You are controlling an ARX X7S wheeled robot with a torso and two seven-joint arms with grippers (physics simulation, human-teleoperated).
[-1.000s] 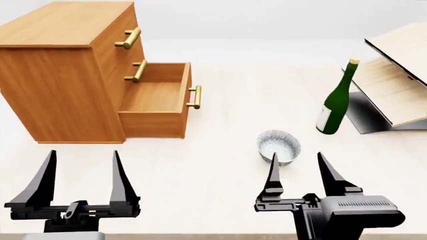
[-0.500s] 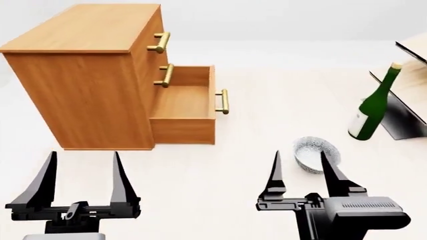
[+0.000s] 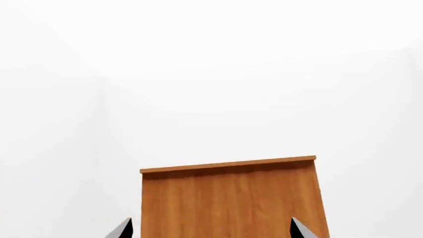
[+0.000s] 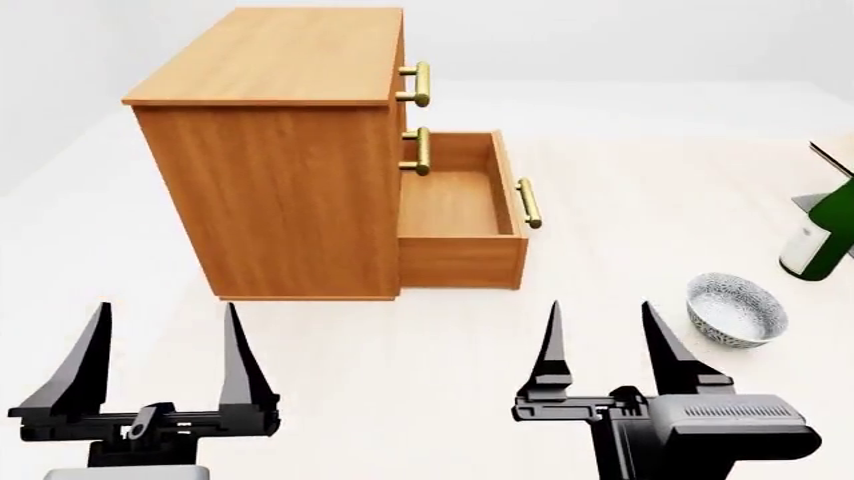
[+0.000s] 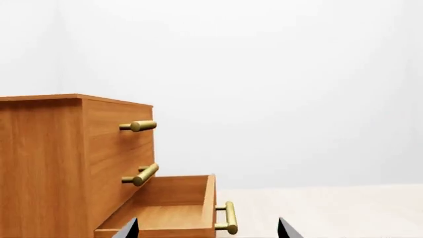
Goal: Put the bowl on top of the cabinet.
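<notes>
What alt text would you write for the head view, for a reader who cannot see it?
A boxy orange-brown wooden cabinet stands on a pale floor with its bottom drawer pulled open. A small round patterned bowl and a green bottle sit to its right. Both black grippers, left and right, are open and empty.

Bright even simulator light, faint soft shadows, sharp, no glare

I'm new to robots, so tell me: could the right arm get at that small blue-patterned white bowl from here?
Probably yes. The small blue-patterned white bowl sits on the floor just ahead of the open right gripper, slightly to its right, with nothing between them.
</notes>
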